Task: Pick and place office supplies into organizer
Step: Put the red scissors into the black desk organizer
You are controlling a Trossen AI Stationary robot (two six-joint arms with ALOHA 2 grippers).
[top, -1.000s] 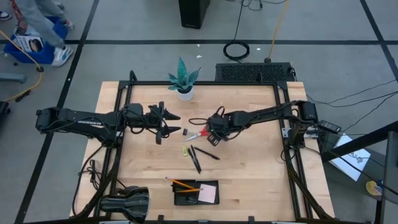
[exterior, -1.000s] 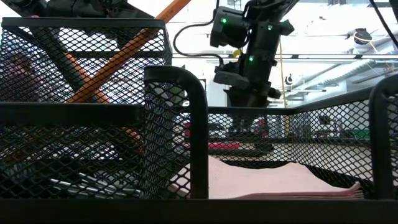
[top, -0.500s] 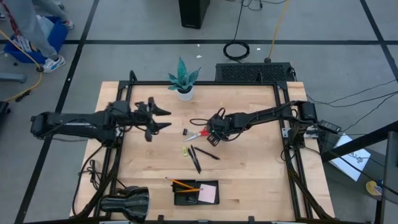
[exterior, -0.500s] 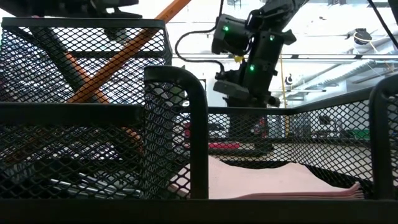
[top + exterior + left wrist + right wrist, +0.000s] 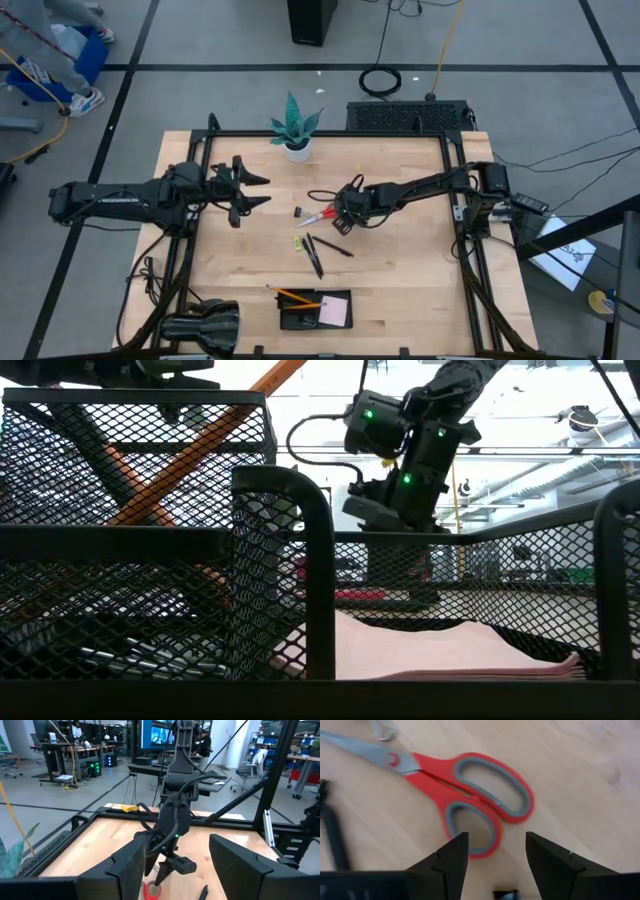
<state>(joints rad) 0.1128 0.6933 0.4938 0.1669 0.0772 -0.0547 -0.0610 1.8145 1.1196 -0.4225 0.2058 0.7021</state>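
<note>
Teal potted plant [image 5: 295, 128] at the table's far edge, wooden table [image 5: 400, 270], coiled black cable [image 5: 381, 81] on floor

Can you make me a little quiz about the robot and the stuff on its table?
1. True or false: the right claw is open above the red-handled scissors.
2. Which thing already lies in the organizer? A) the pink note pad B) the scissors C) the plant
3. Fill in: the potted plant stands near the table's ____ edge, on the side away from the organizer.

Key
1. True. Its fingers stand apart just over the scissors' handles.
2. A. The pink note pad sits in the tray's right part.
3. Far. The left claw waits open and holds nothing.
</note>
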